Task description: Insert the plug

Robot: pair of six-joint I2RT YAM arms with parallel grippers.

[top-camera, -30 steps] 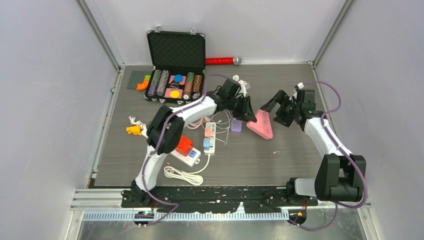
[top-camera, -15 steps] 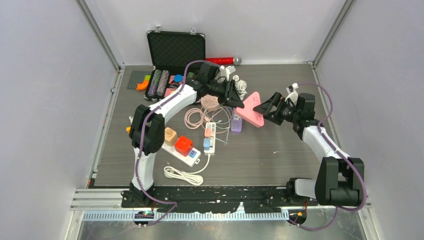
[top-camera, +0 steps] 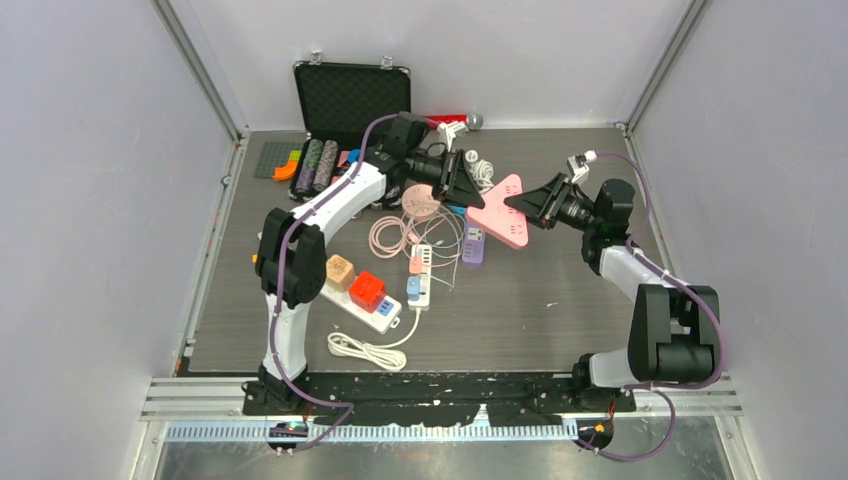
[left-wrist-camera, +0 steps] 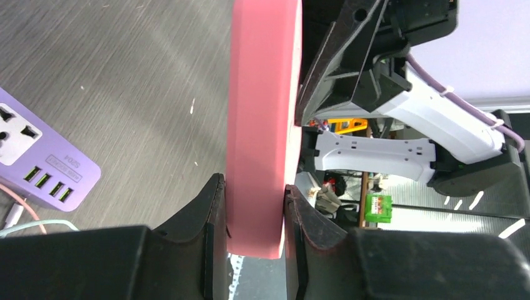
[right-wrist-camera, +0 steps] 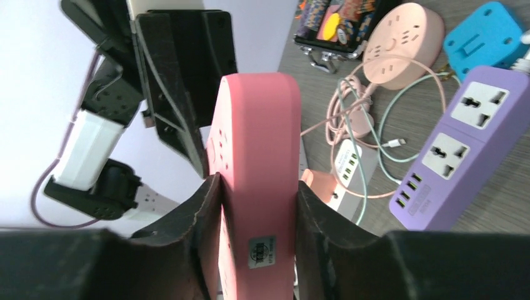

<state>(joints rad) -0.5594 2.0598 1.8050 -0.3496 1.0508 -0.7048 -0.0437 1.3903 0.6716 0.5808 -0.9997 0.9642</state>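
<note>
Big shift here: the left hand [top-camera: 470, 198], clamped on the pink power strip [top-camera: 500, 215], has swung it up and back off the counter [top-camera: 560, 300]. The right hand [top-camera: 515, 203], wide apart a second ago, has closed in, and its fingers now press both faces of the strip's other end. So the socket block looks braced in mid-air between both arms. Which plug goes in, I cannot tell yet. Back left, the open black case [top-camera: 352, 95] holds rows of poker chips [top-camera: 318, 160] and coloured pieces.
</note>
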